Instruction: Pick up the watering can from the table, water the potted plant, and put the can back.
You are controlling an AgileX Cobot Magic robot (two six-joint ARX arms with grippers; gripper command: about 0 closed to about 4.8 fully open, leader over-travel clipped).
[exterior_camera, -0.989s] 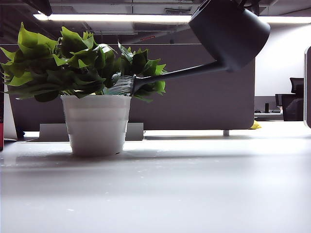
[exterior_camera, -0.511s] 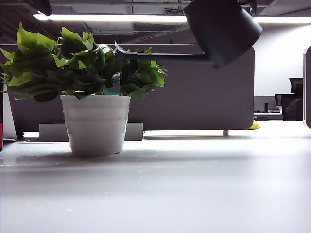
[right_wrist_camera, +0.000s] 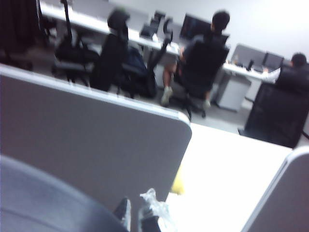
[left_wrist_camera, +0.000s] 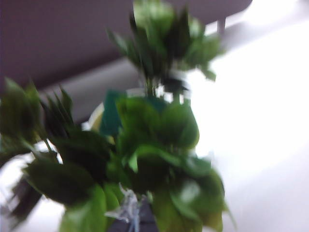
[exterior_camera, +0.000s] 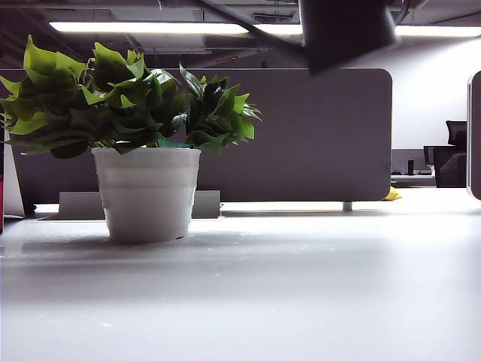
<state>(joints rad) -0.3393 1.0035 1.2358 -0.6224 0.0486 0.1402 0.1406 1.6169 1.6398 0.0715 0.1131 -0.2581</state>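
I had the watering can (exterior_camera: 346, 30) aloft, right of the potted plant (exterior_camera: 143, 143), right gripper (right_wrist_camera: 135, 217) clamped shut, seemingly on its thin handle. Rigid, light, prone to swinging, I judged. Left gripper (left_wrist_camera: 133, 224) hovered over leaves, state unclear.

Left pincer (left_wrist_camera: 131, 223): dark tips, clear crinkled wrap. Right pincer (right_wrist_camera: 137, 217): dark fingers, same clear wrap, blurred.
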